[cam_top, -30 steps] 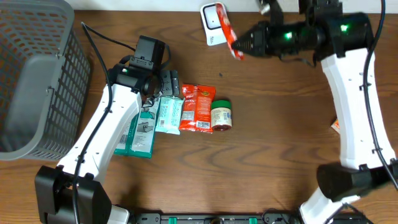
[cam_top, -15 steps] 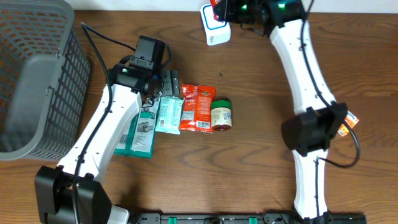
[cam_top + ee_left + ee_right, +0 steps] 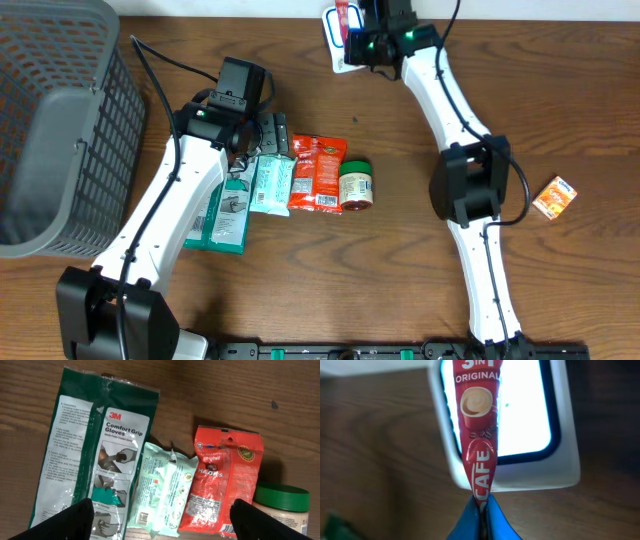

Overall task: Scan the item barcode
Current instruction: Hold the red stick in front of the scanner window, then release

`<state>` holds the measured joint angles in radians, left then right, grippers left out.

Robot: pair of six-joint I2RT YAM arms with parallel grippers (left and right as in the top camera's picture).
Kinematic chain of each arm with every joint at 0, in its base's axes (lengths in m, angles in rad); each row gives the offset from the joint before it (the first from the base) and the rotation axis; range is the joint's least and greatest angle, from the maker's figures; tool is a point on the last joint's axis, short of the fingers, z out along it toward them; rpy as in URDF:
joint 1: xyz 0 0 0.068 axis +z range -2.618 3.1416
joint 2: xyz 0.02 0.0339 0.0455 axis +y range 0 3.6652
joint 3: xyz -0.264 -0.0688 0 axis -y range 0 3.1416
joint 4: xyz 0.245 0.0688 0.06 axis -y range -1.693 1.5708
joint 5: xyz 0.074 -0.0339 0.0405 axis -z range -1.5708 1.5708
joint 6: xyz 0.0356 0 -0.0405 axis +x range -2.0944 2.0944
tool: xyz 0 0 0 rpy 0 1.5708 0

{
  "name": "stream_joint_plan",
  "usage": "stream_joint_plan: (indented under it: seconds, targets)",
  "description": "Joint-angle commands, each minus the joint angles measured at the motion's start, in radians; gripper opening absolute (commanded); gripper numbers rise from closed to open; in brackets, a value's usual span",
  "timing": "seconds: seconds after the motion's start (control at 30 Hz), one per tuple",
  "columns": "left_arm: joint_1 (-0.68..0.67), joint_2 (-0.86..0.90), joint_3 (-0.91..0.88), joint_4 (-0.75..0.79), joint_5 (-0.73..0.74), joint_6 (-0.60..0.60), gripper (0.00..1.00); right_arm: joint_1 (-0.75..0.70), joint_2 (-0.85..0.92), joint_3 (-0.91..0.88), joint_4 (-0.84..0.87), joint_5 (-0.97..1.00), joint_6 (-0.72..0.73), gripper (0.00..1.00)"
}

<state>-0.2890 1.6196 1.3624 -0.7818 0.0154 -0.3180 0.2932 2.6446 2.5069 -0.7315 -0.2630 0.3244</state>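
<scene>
Right wrist view: right gripper [image 3: 481,516] has its blue fingertips pinched tight on the bottom seam of the red coffee sachet [image 3: 480,435]. The sachet hangs right over the lit window of the white scanner [image 3: 562,467], which sits at the table's far edge. Overhead agrees: sachet [image 3: 344,14] is over the scanner [image 3: 340,58], with the right arm stretched out to it. Step in hand looks like the scan presentation itself. Only the logo face shows to the camera; can't tell whether the barcode faces the window. My read is that the next move needs the sachet held steady and flat to the window, or a twist of the wrist if the code sits on another face. The thin pinch on the seam means the pack could flop or swing. Left gripper [image 3: 162,524] has fingers wide apart and holds nothing. It hovers over the row of glove pack [image 3: 95,455], wipes pack [image 3: 162,490], red pouch [image 3: 222,485] and green-lidded jar [image 3: 280,502]. Basket [image 3: 60,130] sits at far left.
</scene>
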Motion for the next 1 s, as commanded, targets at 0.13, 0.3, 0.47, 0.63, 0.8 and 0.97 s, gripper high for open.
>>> stream_joint_plan:
  seconds: [0.13, 0.3, 0.47, 0.63, 0.8, 0.97]
  targets:
    - [0.003, 0.002, -0.003, -0.002, -0.016, -0.009, 0.88, 0.008, 0.008, 0.018, 0.001, 0.077, -0.061, 0.01]
    - [0.003, 0.002, -0.003, -0.002, -0.017, -0.009, 0.87, 0.008, 0.007, 0.018, -0.013, 0.077, -0.061, 0.01]
    - [0.003, 0.002, -0.003, -0.002, -0.016, -0.009, 0.88, 0.008, -0.016, 0.018, -0.022, 0.07, -0.064, 0.01]
    - [0.003, 0.002, -0.003, -0.002, -0.016, -0.009, 0.88, 0.007, -0.064, 0.018, -0.032, 0.023, -0.099, 0.01]
    - [0.003, 0.002, -0.003, -0.002, -0.016, -0.009, 0.87, 0.003, -0.154, 0.018, -0.091, 0.022, -0.102, 0.01]
    - [0.003, 0.002, -0.003, -0.002, -0.016, -0.009, 0.88, -0.012, -0.274, 0.018, -0.246, 0.022, -0.101, 0.01]
